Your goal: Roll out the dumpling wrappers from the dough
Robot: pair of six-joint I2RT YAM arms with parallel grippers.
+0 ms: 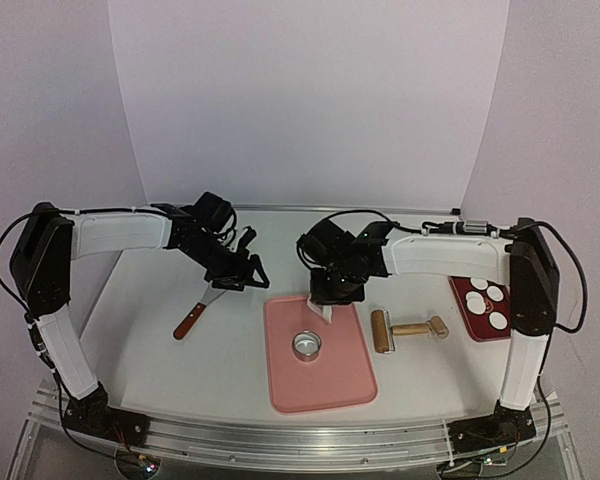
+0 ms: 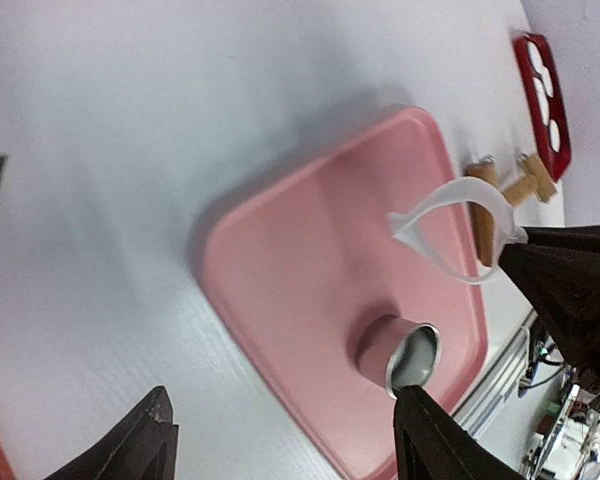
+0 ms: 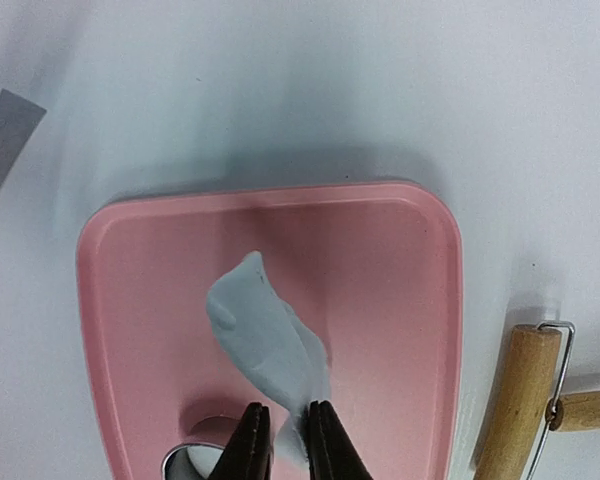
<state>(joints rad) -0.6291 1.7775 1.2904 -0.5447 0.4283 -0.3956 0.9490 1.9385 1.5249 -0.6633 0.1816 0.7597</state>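
Note:
The dough (image 3: 265, 335) is a thin ragged white sheet dangling over the far half of the pink tray (image 3: 380, 280). My right gripper (image 3: 288, 440) has its jaws parted a little, and the dough clings to one finger. From the side the dough (image 2: 405, 222) shows as a limp loop hanging off that fingertip. The metal ring cutter (image 1: 307, 345) stands on the tray (image 1: 325, 385) just nearer than the gripper (image 1: 329, 300). Round white dumpling wrappers (image 1: 498, 320) lie on a red plate (image 1: 462, 296) at the right. My left gripper (image 1: 242, 262) hovers open and empty left of the tray.
A wooden rolling pin (image 1: 410, 328) lies between the tray and the red plate. A scraper with a reddish-brown handle (image 1: 192, 318) lies on the table below the left gripper. White walls close in the back and both sides.

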